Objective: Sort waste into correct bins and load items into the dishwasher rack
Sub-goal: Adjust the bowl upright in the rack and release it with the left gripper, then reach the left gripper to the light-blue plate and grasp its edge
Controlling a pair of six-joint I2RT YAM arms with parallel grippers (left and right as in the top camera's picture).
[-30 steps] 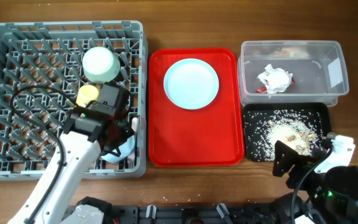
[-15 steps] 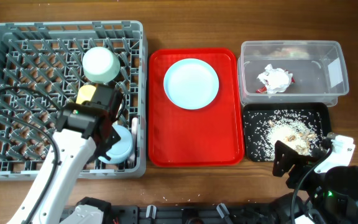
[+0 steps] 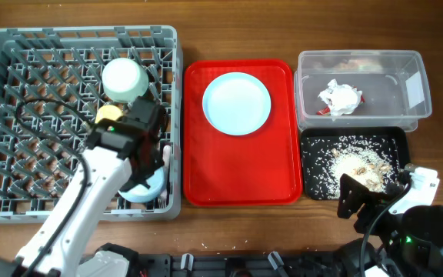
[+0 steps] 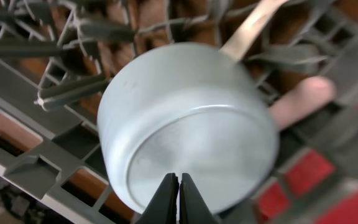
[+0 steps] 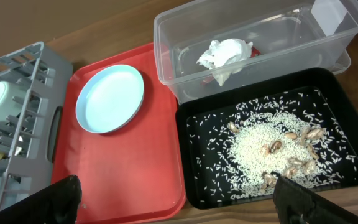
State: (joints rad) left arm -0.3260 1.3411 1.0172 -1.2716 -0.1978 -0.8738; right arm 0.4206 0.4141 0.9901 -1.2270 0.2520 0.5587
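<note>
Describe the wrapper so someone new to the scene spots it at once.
In the overhead view's upper right, find the clear tub, just above the black tray. The wrapper lies on the tub's floor: a crumpled white wad with red print, unlike the loose rice in the tray.

Even, bright, soft-shadowed light throughout (left wrist close-up blurs the bowl [image 4: 185, 124] and its surroundings).
</note>
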